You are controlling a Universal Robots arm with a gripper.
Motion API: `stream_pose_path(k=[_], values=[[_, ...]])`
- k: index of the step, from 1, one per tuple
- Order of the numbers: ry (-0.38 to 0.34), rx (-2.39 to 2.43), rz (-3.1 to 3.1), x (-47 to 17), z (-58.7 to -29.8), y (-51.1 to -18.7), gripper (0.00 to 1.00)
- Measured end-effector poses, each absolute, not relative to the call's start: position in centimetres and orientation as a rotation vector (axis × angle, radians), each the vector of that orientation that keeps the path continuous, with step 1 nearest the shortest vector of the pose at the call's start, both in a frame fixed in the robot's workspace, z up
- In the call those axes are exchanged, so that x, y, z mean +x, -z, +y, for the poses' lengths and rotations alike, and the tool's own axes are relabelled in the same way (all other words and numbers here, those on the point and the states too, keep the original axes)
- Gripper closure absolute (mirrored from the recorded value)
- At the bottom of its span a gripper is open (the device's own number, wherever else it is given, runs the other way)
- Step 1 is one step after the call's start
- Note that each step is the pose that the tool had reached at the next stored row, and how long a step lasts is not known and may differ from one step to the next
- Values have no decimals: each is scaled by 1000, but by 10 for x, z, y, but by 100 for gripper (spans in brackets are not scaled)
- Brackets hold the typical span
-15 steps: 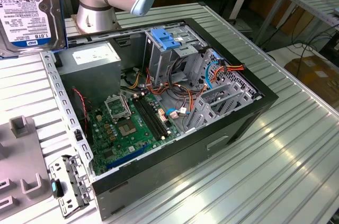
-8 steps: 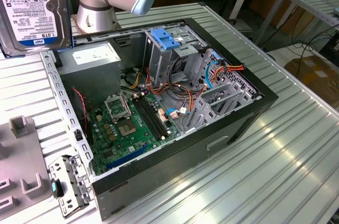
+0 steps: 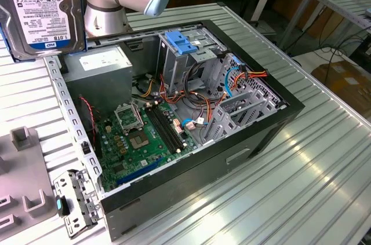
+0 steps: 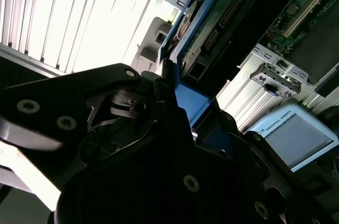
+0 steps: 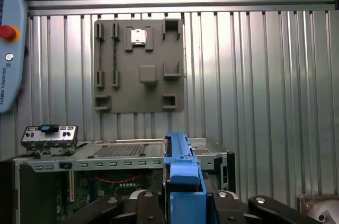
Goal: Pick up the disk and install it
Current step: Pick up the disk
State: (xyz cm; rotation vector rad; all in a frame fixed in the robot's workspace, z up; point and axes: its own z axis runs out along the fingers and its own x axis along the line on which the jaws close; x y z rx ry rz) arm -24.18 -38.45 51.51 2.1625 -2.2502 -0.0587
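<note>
Pick-up done: black claw (image 5: pixel 183 195) clamped on dark grey hard drive in bright blue carrier (image 3: pixel 36 10), held above ribbed metal bench (image 3: pixel 324 158) at exterior view's left, outside open black computer case (image 3: pixel 278 123). Install not yet done.

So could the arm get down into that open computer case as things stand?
Probably yes: the computer case lies with its side off and its inside open from above, with nothing over it. The gripper holds the disk, though.
</note>
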Motion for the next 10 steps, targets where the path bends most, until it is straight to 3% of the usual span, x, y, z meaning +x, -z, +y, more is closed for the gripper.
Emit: stream_pose_path(k=[10], values=[[59, 2163, -2250, -208, -385, -515, 63]])
